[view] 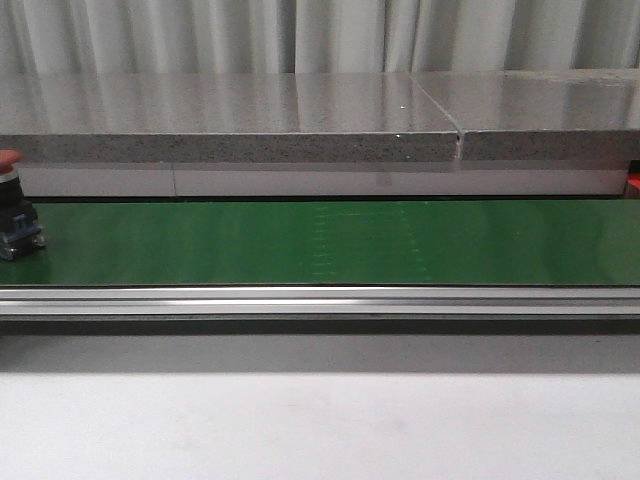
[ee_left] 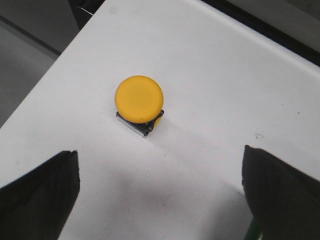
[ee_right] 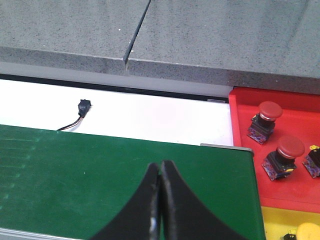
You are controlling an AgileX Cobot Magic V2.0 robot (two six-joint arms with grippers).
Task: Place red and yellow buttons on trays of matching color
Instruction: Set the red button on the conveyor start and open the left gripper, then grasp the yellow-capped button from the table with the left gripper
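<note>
Grey curtains hang behind a long speckled stone shelf (view: 230, 120), and below it a green conveyor belt (view: 330, 243) runs across the front view, with a pale table surface (view: 320, 425) nearer to the camera. At the far left end of the belt stands a red button (view: 14, 205) on its dark base, cut by the edge of the picture. No arm is seen in the front view. The left gripper (ee_left: 160, 185) is wide open and holds nothing; its two black fingers (ee_left: 37, 200) stand far apart above a white surface (ee_left: 210, 75). A yellow button (ee_left: 139, 100) stands upright on this surface, just ahead of the gap between the fingers and touching neither of them. The right gripper (ee_right: 160, 200) has its fingers pressed together with nothing between them, and it hangs over the green belt. Ahead of it and to one side lies a red tray (ee_right: 295, 120) with two red buttons (ee_right: 285, 156) inside, and a third button only partly seen at the edge. Next to this tray a yellow tray (ee_right: 280, 222) shows one yellow cap at the corner. A small black connector (ee_right: 84, 107) with a wire lies on the white strip beyond the belt.
</note>
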